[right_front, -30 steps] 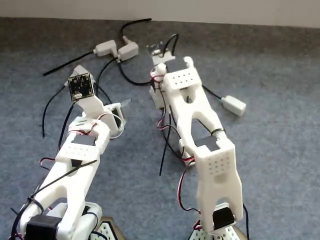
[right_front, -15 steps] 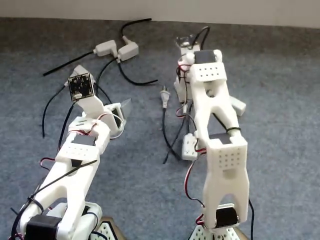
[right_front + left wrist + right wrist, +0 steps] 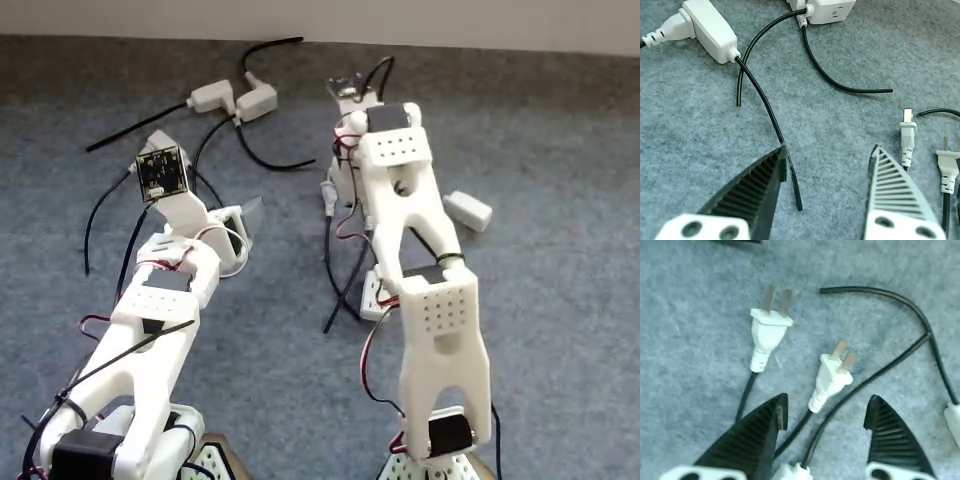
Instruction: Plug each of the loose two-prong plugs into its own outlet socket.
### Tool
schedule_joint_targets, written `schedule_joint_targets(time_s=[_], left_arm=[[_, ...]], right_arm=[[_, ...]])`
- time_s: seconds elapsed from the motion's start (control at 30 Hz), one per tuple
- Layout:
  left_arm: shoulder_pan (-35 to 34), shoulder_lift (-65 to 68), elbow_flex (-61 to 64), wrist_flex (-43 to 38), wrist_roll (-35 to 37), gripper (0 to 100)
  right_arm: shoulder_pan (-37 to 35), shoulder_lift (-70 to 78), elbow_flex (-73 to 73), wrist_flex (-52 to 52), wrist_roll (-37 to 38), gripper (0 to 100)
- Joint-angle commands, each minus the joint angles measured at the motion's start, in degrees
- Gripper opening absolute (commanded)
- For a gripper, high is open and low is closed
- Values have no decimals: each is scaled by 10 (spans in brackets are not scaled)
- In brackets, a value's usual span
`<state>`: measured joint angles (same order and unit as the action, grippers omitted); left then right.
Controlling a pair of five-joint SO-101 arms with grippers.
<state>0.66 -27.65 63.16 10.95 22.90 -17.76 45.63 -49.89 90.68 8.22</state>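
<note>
1. The right gripper [image 3: 827,402] stands wide open and empty. Its black ribbed fingers [image 3: 760,435] flank the tail of a white two-prong plug [image 3: 832,376] lying flat on the grey carpet [image 3: 690,300]; whether they touch it cannot be judged.
2. A second white two-prong plug [image 3: 767,332] lies just beside it, outside the fingers.
3. The left gripper [image 3: 829,150] is equally spread and empty; a loose black cord [image 3: 769,112] ends beside its dark finger.
4. The left wrist view adds a white outlet block [image 3: 715,35] with a white piece joined to it, and another white outlet block [image 3: 827,7] showing its slots.
5. The high view adds a white socket box [image 3: 468,210] beside the right arm [image 3: 405,195], and two white pieces [image 3: 215,97] touching near the carpet's far edge.
</note>
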Motion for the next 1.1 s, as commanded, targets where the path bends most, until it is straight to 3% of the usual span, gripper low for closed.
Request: schedule_joint_targets(time_s=[0.0, 0.43, 0.6, 0.83, 1.07], left_arm=[[-3, -16, -3, -11, 0, 266], [-3, -16, -3, -11, 0, 266], [-3, -16, -3, -11, 0, 266], [-3, -16, -3, -11, 0, 266], [-3, -16, -3, -11, 0, 266]], right_arm=[[-8, -11, -25, -23, -30, 245], [-6, 46, -28, -22, -33, 241], [-2, 77, -28, -24, -33, 149], [20, 110, -29, -45, -33, 139], [29, 87, -80, -7, -31, 60]])
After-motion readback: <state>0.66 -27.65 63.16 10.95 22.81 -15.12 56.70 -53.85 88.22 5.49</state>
